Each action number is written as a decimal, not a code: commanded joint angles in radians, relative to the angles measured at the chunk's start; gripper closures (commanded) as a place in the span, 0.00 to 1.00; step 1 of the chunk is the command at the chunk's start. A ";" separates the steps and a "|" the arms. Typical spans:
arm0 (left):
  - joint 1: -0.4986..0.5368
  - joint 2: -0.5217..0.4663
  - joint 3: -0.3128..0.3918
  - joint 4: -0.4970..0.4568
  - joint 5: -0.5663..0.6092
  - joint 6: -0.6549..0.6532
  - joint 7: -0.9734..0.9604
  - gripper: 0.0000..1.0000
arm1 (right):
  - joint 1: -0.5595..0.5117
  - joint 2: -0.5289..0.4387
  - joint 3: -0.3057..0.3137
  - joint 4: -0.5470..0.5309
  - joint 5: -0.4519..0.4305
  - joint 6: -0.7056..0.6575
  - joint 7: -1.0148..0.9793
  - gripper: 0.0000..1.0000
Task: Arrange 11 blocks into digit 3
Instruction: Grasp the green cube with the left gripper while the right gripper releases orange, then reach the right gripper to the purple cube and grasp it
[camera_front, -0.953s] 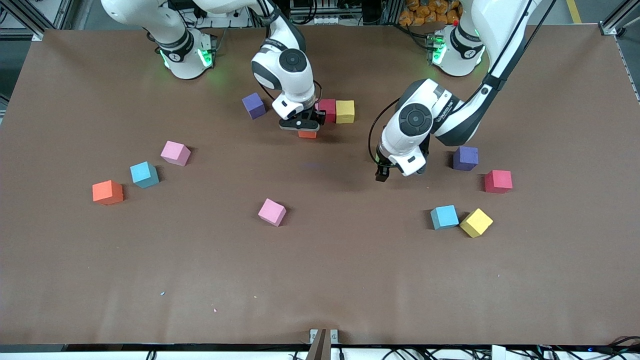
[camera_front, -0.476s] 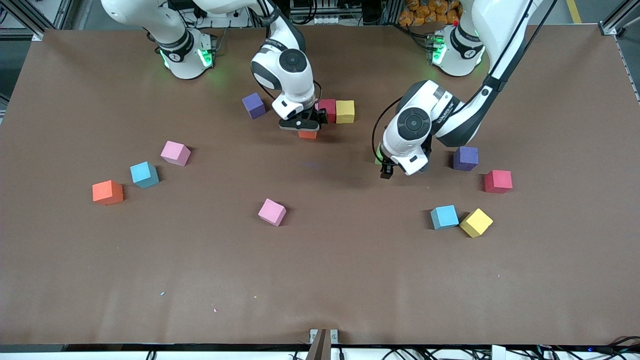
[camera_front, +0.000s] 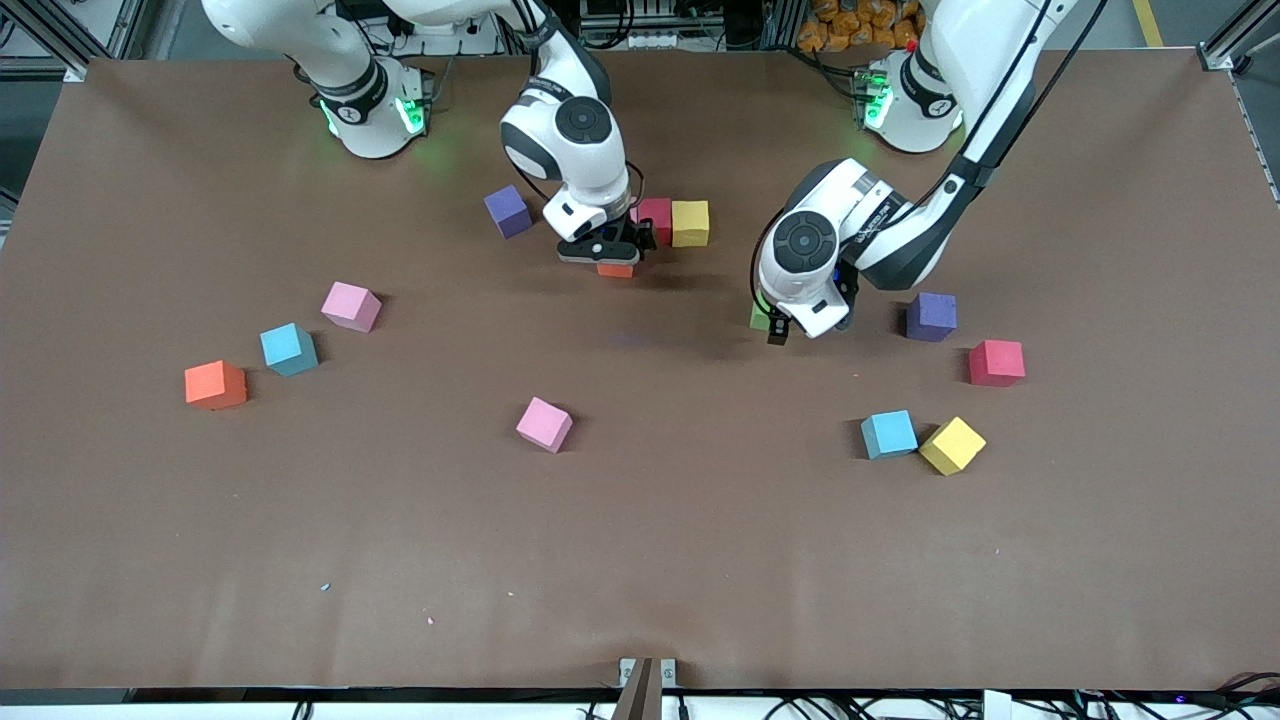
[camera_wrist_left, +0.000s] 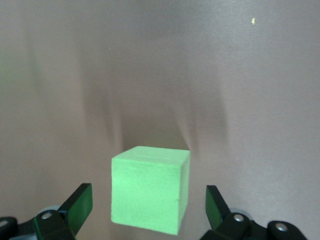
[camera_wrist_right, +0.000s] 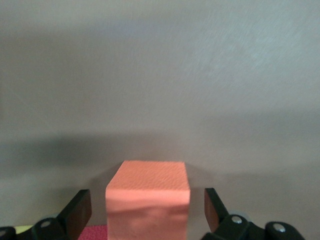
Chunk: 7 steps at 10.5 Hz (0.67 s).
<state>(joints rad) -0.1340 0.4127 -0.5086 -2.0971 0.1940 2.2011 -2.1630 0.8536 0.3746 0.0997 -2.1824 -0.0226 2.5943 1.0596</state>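
A: Right gripper (camera_wrist_right: 145, 212)?
B: Fingers spread, straddling the orange block (camera_wrist_right: 148, 202) without touching it; the block is sitting on the table (camera_front: 640, 540) beside the red block (camera_front: 657, 215).
A: Left gripper (camera_wrist_left: 148, 212)?
B: Spread too, straddling the green block (camera_wrist_left: 150, 187), gaps showing both sides.

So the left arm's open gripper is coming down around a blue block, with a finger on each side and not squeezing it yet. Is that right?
Not quite: the block between the left gripper's open fingers is green, not blue. The left wrist view shows it plainly, with a gap on each side. The rest holds.
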 joint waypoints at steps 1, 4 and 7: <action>-0.007 -0.005 -0.004 -0.021 0.028 0.021 -0.026 0.00 | -0.050 -0.065 0.006 0.018 -0.013 -0.118 -0.085 0.00; -0.027 -0.005 -0.004 -0.058 0.030 0.066 -0.026 0.00 | -0.120 -0.121 0.005 0.013 -0.010 -0.195 -0.251 0.00; -0.027 0.000 -0.004 -0.080 0.054 0.097 -0.026 0.00 | -0.134 -0.150 0.003 -0.068 -0.010 -0.198 -0.374 0.00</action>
<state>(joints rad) -0.1629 0.4141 -0.5101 -2.1624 0.2045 2.2782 -2.1631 0.7334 0.2698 0.0942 -2.1787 -0.0238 2.3864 0.7395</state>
